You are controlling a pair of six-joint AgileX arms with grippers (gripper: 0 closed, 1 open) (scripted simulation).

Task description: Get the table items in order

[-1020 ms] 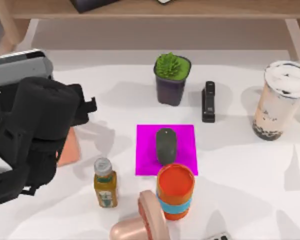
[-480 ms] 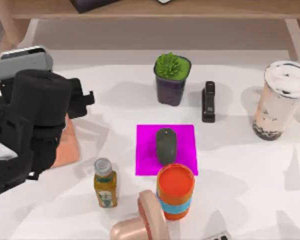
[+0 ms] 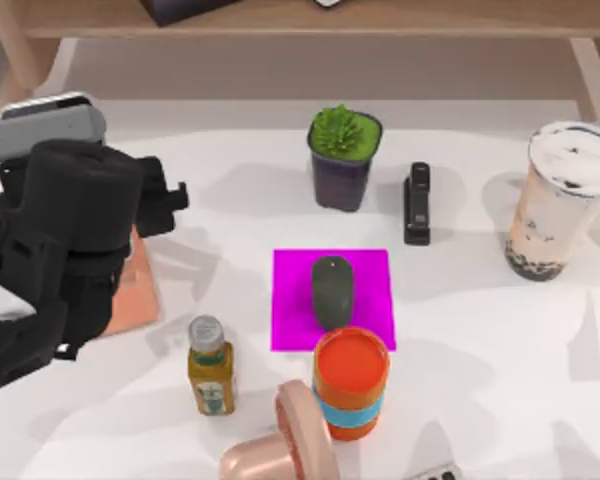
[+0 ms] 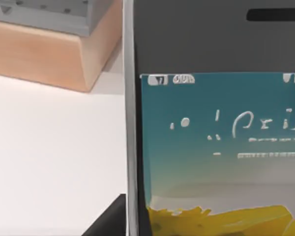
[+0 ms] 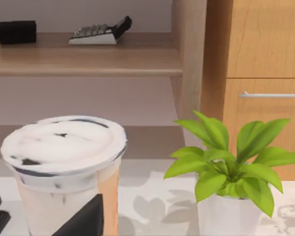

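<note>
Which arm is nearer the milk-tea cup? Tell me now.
Right. The right tool is close in front of the milk-tea cup at the table's right side; the left arm is far across, at the left edge.

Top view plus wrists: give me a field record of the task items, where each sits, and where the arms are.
mouse: dark grey computer mouse, lying on the magenta mat at table centre
milk tea: milk-tea cup, upright at the table's right edge, lid on
phone: smartphone, screen lit, close up in the left wrist view
left arm: left gripper over the table's left side, above a tan pad
distractors: orange cup, juice bottle
</note>
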